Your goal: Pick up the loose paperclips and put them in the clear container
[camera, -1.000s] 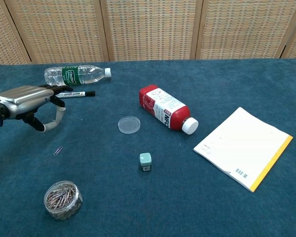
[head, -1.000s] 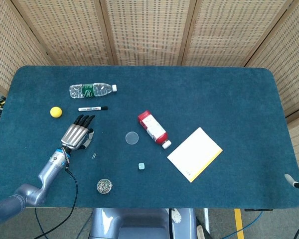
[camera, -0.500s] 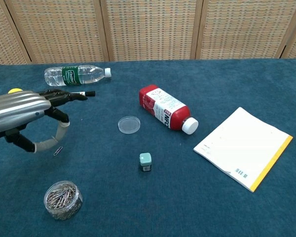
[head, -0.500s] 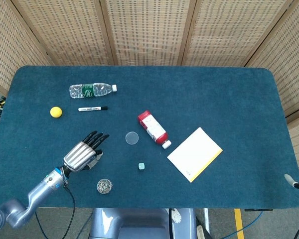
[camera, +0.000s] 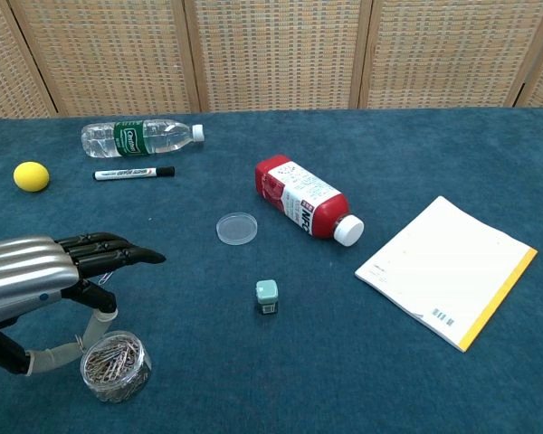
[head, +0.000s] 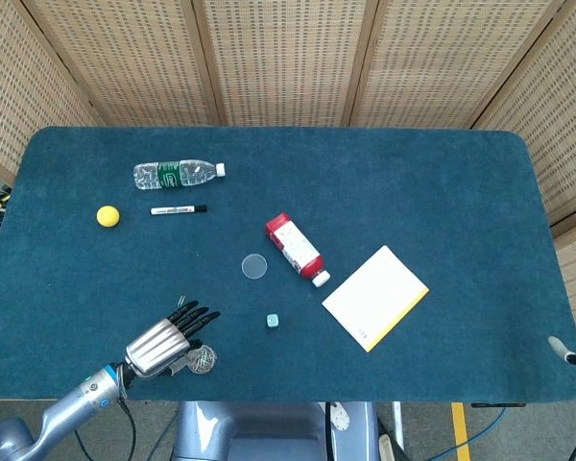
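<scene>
Now left hand (camera: 45,280) sits right beside clear container (camera: 115,365), fingers stretched flat, likely there to drop paperclip in. Whether it holds paperclip, cannot tell. Lid (camera: 236,227) lies well apart, up-right of container. Right hand's fingertips show at right edge.

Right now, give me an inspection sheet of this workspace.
Surface: table covered in dark teal cloth.
Job's things: clear container of paperclips, open, near the front edge; its lid lies apart. A loose paperclip lies by the left hand's fingers.
Clutter: water bottle, marker, yellow ball, red bottle lying down, notepad, small green block.
Hands: left hand beside the container, fingers extended; whether it holds a paperclip is hidden. Right hand's fingertips show at the right edge.
Cables: cable below the left arm.
Surroundings: woven screens.
</scene>
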You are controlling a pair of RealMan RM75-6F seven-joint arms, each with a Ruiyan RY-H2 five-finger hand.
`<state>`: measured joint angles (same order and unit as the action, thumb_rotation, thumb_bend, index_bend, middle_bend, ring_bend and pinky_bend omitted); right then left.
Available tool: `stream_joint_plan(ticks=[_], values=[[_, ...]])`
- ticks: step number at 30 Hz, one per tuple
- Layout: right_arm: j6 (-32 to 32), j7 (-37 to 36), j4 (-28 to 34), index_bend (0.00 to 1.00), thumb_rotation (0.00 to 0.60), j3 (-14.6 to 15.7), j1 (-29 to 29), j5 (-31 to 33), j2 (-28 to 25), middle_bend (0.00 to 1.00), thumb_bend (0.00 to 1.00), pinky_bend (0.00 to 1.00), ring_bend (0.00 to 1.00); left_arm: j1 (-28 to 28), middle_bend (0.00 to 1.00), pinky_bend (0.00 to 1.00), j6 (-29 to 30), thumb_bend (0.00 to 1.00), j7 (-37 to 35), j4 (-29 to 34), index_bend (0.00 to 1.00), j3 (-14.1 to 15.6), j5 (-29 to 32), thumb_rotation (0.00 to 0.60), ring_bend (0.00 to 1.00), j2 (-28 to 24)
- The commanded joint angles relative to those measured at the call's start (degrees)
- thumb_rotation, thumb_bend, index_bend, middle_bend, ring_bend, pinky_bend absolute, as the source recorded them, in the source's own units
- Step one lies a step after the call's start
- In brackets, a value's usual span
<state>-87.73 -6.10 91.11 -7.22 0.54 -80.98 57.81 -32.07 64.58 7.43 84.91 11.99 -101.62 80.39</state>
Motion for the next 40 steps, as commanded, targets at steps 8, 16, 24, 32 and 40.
stream_joint_plan(ticks=[8,16,24,32,40], values=[[-0.2,-0.6,-0.1,0.0,0.6,-0.1,-0.1,0.0,-0.2,0.0,0.0,0.0,0.0,0.5,0.0,0.0,-1.3,0.4,-0.2,-0.4,0.48,-0.2,0.3,0.6,0.0,1.4],[-0.3,-0.8,-0.1,0.0,0.6,-0.1,-0.3,-0.1,-0.3,0.0,0.0,0.0,0.0,1.1,0.0,0.0,1.2,0.29,-3.2,-0.2,0.09,-0.4,-0.8,0.6,0.0,0.7],[-0.6,-1.1,0.0,0.0,0.6,0.0,-0.4,-0.3,-0.4,0.0,0.0,0.0,0.0,5.3,0.0,0.0,11.6,0.28,-6.3,2.6,0.06,-2.8,0.4,0.6,0.0,-4.2],[-0.5,-1.2,0.3,0.0,0.6,0.4,-0.3,-1.1,-0.4,0.0,0.0,0.0,0.0,16.5,0.0,0.0,24.0,0.12,-1.7,7.8,0.0,-7.1,12.4,0.6,0.0,-8.7],[-1.0,-0.7,0.5,0.0,0.6,0.9,-0.4,-2.4,-0.3,0.0,0.0,0.0,0.0,20.6,0.0,0.0,26.3,0.03,-2.9,10.1,0.0,-8.5,16.1,0.6,0.0,-12.7]])
